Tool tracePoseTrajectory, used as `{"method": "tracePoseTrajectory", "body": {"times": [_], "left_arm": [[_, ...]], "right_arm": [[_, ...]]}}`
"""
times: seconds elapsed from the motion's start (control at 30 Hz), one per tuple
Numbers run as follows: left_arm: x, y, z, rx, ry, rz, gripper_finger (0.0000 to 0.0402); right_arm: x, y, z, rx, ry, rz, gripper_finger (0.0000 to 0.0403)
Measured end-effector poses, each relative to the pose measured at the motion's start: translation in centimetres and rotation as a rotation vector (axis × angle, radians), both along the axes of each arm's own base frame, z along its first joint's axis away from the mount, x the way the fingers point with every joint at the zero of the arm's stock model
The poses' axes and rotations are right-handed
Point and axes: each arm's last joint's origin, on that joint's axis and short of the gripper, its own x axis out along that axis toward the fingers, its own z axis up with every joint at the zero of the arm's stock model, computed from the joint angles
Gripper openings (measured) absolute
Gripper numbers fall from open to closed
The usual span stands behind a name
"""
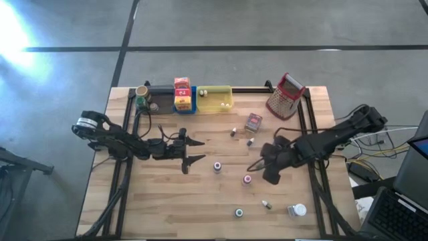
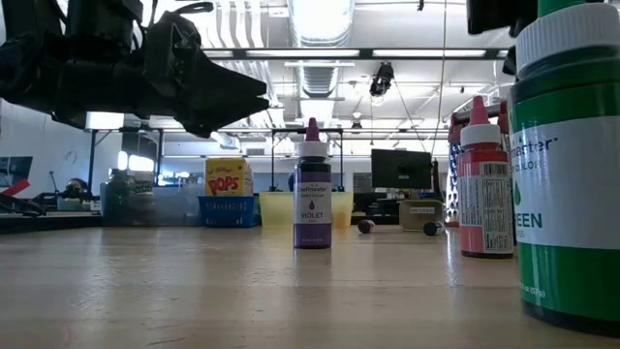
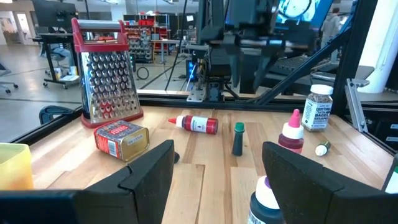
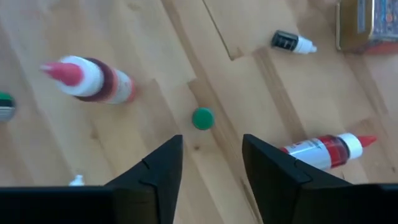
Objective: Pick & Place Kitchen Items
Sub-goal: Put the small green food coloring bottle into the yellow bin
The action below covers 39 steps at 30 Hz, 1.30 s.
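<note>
Your left claw (image 1: 195,151) is hanging over the counter (image 1: 167,207) around 9 o'clock from the middle, fingers spread wide apart with nothing between them. Your right claw (image 1: 254,165) sits just past center toward 3 o'clock, up off the wood, fingers parted and empty too. From its wrist cam you're looking straight down on a tiny green-capped bottle (image 4: 202,118) standing upright just ahead of the fingertips, not touching them.

Items are scattered all over. The violet-capped bottle (image 1: 217,166) stands near dead center, and a pink-capped bottle (image 1: 247,179) is just toward 4 o'clock from it, right beside the right claw. A red bottle (image 4: 326,149) lies on its side, and a small white-capped dark bottle (image 4: 292,42) is tipped over near the red and gold tin (image 1: 253,122), which sits around 1 o'clock. Down at 5 o'clock there's another green-capped bottle (image 1: 239,213), a tiny one lying flat (image 1: 266,204), and a white-lidded jar (image 1: 297,211).

Along the 12 o'clock edge you've got the yellow tray (image 1: 214,99) with a couple of small pale things in it, the blue tray (image 1: 185,106) holding a red and yellow box (image 1: 182,92), and the metal grater (image 1: 285,96) off toward 2 o'clock.
</note>
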Motion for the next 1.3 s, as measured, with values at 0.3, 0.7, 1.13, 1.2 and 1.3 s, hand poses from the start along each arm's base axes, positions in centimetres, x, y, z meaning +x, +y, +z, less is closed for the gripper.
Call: {"method": "tracePoseTrajectory", "body": {"times": [0.3, 0.7, 1.13, 1.2, 1.3], "left_arm": [[0.0, 0.0, 0.0, 0.000, 0.000, 0.001, 0.0250], [0.0, 0.0, -0.2, 0.003, 0.017, 0.000, 0.0250], [0.0, 0.0, -0.2, 0.004, 0.024, 0.000, 0.0250], [0.0, 0.0, -0.3, 0.005, 0.031, 0.000, 0.0250], [0.0, 0.0, -0.4, 0.007, 0.046, 0.000, 0.0250]], "right_arm": [[1.5, 0.4, -2.0, 0.042, 0.120, 0.020, 0.0180], [2.8, -1.7, -2.2, 0.110, 0.130, 0.032, 0.0148], [3.6, -2.4, -3.7, 0.148, 0.147, 0.030, 0.0154], [3.7, -2.6, -3.8, 0.153, 0.148, 0.014, 0.0162], [3.8, -2.8, -3.8, 0.173, 0.144, -0.005, 0.0174]]}}
